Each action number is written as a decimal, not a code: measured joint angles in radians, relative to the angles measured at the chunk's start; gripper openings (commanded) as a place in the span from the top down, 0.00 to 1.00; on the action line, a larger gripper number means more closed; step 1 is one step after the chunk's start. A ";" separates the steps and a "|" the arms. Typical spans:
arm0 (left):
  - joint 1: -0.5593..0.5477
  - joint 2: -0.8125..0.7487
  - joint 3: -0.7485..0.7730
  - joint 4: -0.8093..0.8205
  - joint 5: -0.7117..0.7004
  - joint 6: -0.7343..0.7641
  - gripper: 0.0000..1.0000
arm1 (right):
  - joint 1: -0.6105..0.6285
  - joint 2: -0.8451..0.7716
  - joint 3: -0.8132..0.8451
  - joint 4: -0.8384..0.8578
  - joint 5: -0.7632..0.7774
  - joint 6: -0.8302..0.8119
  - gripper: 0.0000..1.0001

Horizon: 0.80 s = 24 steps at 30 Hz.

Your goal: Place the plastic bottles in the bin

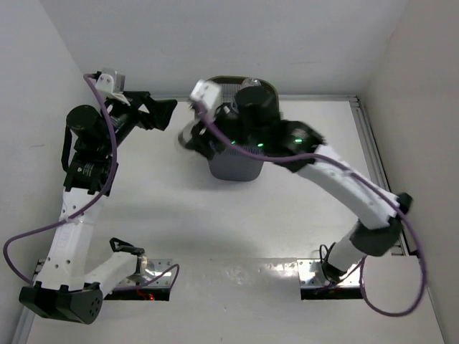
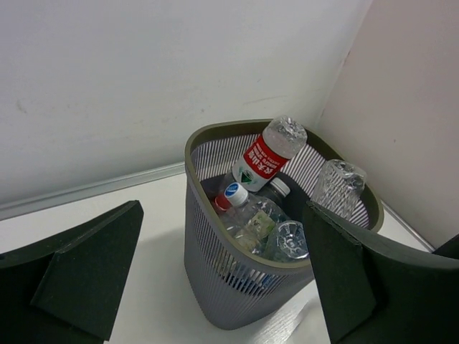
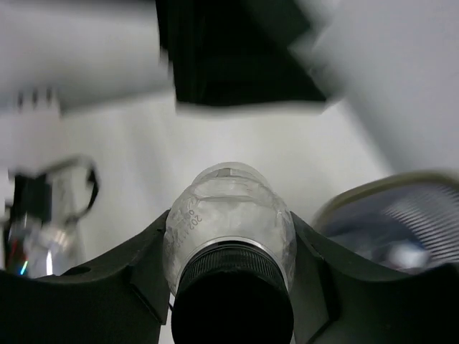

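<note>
The dark grey mesh bin (image 1: 233,166) stands at the back middle of the table and holds several plastic bottles. In the left wrist view the bin (image 2: 215,287) shows a red-white labelled bottle (image 2: 269,154), a blue-capped bottle (image 2: 244,208) and a clear bottle (image 2: 337,186) standing at the far rim. My right gripper (image 1: 193,136) hangs by the bin's left rim. It is shut on a clear black-capped bottle (image 3: 229,233); the bin's rim (image 3: 387,193) is to its right. My left gripper (image 1: 154,115) is open and empty, left of the bin.
White walls close in at the back and on both sides. The left arm's black and white parts (image 3: 237,50) are close ahead of the right gripper. A metal rail (image 1: 373,150) runs along the table's right edge.
</note>
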State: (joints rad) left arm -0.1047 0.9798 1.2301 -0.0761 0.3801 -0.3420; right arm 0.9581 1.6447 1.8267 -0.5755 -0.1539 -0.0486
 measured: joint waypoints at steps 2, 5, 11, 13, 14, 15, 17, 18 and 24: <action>0.000 0.000 -0.003 -0.005 0.005 0.000 0.00 | -0.014 -0.085 0.077 0.065 0.033 -0.014 0.88; 0.000 0.003 -0.005 -0.015 0.013 0.002 0.00 | -0.076 -0.172 0.096 0.155 0.084 -0.033 0.89; 0.000 0.022 0.002 -0.093 0.023 0.054 0.00 | -0.219 -0.071 0.141 0.273 0.156 -0.050 0.91; 0.001 0.037 0.020 -0.136 0.023 0.079 0.00 | -0.246 0.010 0.140 0.277 0.156 -0.048 0.91; 0.003 0.047 0.031 -0.161 0.021 0.093 0.00 | -0.259 0.053 0.140 0.276 0.155 -0.046 0.89; 0.003 0.056 0.039 -0.181 0.019 0.101 0.00 | -0.270 0.090 0.140 0.272 0.154 -0.043 0.88; 0.011 0.072 0.050 -0.225 0.012 0.122 0.00 | -0.296 0.166 0.141 0.255 0.154 -0.034 0.79; 0.012 0.076 0.050 -0.238 0.007 0.129 0.00 | -0.305 0.200 0.141 0.244 0.154 -0.033 0.73; 0.029 0.092 0.066 -0.351 -0.012 0.183 0.00 | -0.335 0.266 0.147 0.200 0.155 -0.014 0.10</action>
State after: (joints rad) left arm -0.0753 1.0718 1.2964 -0.4274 0.3683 -0.1593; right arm 0.6231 1.9102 1.9736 -0.3756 0.0010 -0.0624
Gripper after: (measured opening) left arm 0.997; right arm 0.792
